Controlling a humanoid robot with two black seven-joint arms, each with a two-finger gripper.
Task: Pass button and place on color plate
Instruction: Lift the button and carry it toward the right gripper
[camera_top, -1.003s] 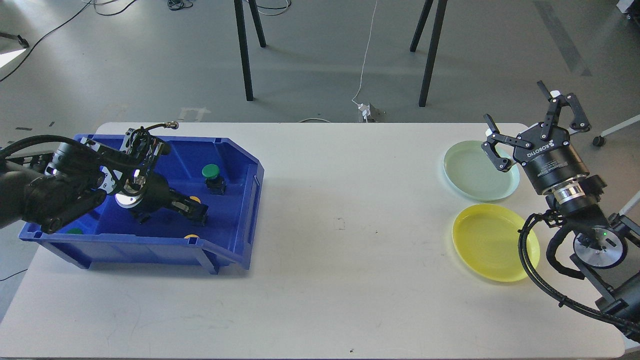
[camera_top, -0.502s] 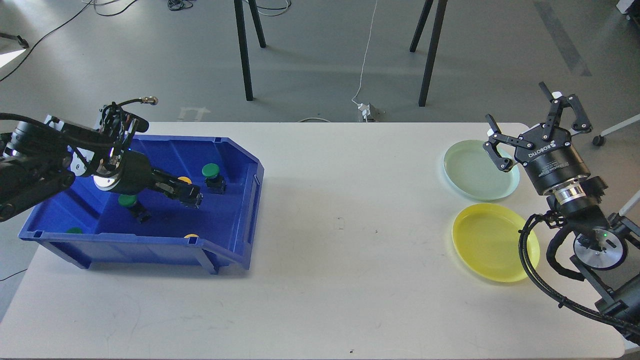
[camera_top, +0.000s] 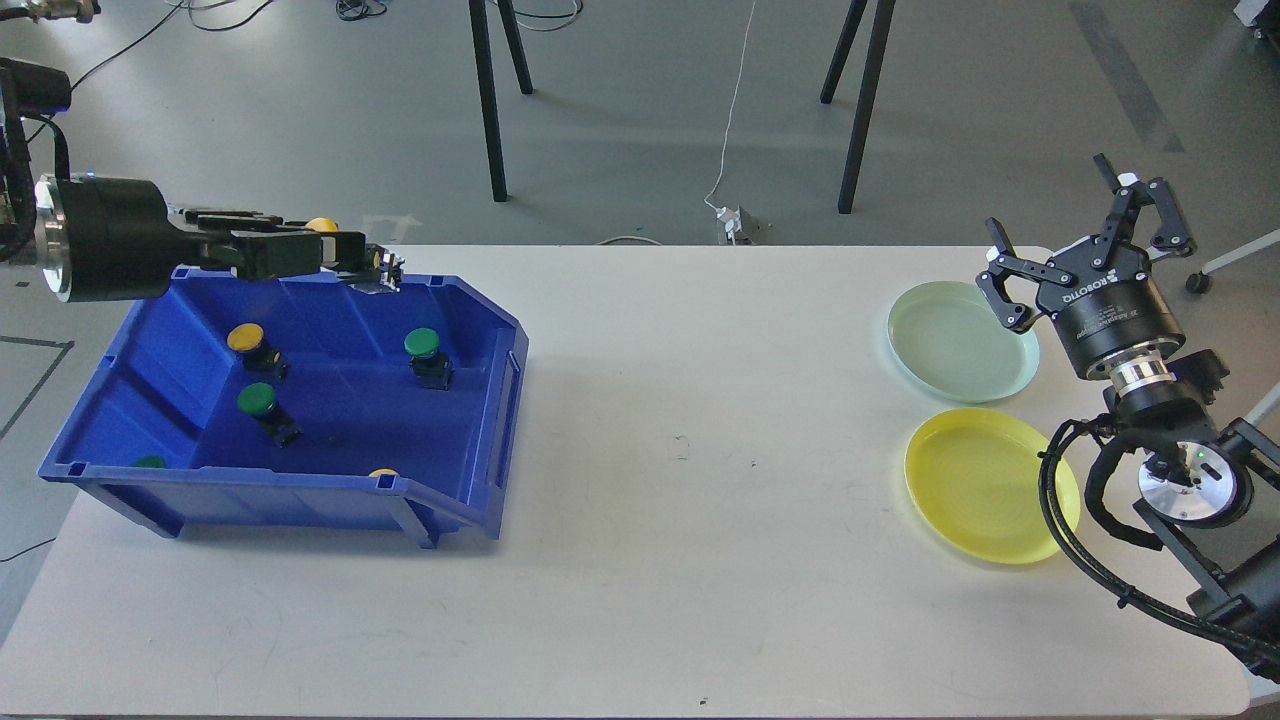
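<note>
My left gripper is raised over the back rim of the blue bin. It is shut on a yellow button, whose cap shows behind the fingers. In the bin lie a yellow button, two green buttons, and two more partly hidden by the front wall. My right gripper is open and empty, held above the far right edge of the table. Beside it are a pale green plate and a yellow plate.
The white table lies between bin and plates. My right arm's cables and joints overlap the yellow plate's right edge. Black stand legs and a white cable are on the floor beyond the table.
My left gripper has risen out of the bin toward its back rim with the yellow button. A yellow and a green button in the bin are now uncovered. The right gripper has shifted slightly right.
</note>
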